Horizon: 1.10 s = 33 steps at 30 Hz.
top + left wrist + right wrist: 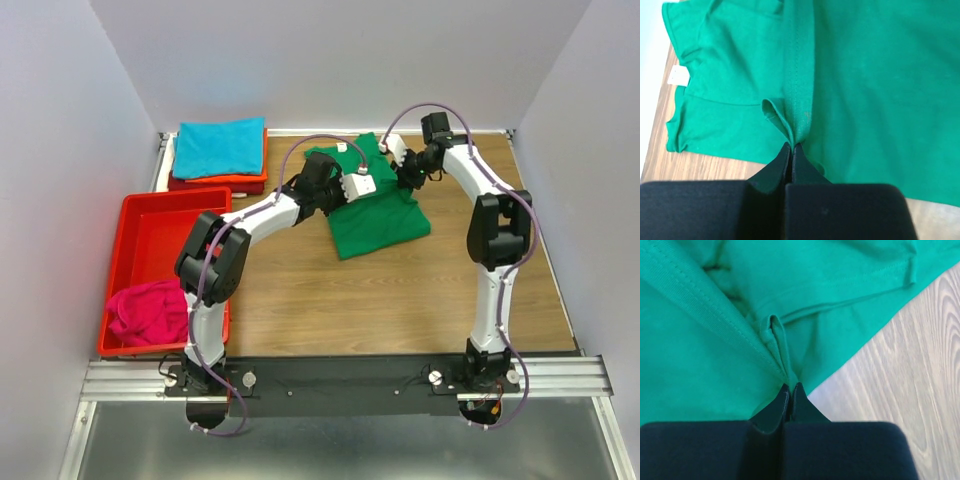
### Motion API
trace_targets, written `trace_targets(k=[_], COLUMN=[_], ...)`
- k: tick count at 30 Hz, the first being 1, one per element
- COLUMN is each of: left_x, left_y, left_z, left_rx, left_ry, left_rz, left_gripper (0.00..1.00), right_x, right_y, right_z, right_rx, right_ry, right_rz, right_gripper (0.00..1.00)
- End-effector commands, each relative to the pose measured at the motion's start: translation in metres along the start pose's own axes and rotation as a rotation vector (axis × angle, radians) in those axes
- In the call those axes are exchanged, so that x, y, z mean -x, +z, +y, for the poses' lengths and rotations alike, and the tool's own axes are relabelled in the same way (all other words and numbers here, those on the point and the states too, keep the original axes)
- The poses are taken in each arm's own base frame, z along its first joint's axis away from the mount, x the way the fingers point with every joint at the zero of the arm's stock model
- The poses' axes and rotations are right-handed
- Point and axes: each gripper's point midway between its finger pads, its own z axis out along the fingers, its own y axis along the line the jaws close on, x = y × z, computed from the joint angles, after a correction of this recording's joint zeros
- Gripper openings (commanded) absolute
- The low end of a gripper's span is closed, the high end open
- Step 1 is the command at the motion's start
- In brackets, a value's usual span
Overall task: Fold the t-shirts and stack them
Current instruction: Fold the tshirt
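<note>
Your green t-shirt [865, 75] is matt knit cloth, finely ribbed, with stitched hems. Its small white neck label [679, 76] may be woven or paper; it is too blurred to tell which. The table [920, 365] shows pale wood grain with a smooth, faintly shiny finish. Your left gripper [791, 150] and right gripper [791, 389] have matt black fingers, plastic by the look. The tray [160, 235] is glossy red plastic. The magenta t-shirt [150, 310] and teal t-shirt [218, 148] are soft matt cloth. The rail [560, 377] at your near edge is bare, dull-silver metal.
</note>
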Motion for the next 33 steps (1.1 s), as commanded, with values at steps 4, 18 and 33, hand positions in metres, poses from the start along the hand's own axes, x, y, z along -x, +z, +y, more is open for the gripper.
trace_targets(k=[4,18,33], left_x=[-0.020,-0.026,0.077], left_y=[0.014,-0.003,-0.135], left_z=[0.006,0.108,0.059], left_rx=[-0.038,0.489,0.294], left_ry=[-0.049,-0.376,-0.050], left_rz=[0.051,0.076,-0.318], left_gripper=[0.00,0.83,0.79], right_x=[-0.003,0.015,0.027], right_y=[0.026,0.032,-0.058], right_z=[-0.019,-0.087,0.043], right_rx=[-0.041,-0.402,0.072], right_ry=[0.039,0.291,0.000], right_rz=[0.045,0.012,-0.264], right_gripper=[0.00,0.83,1.00])
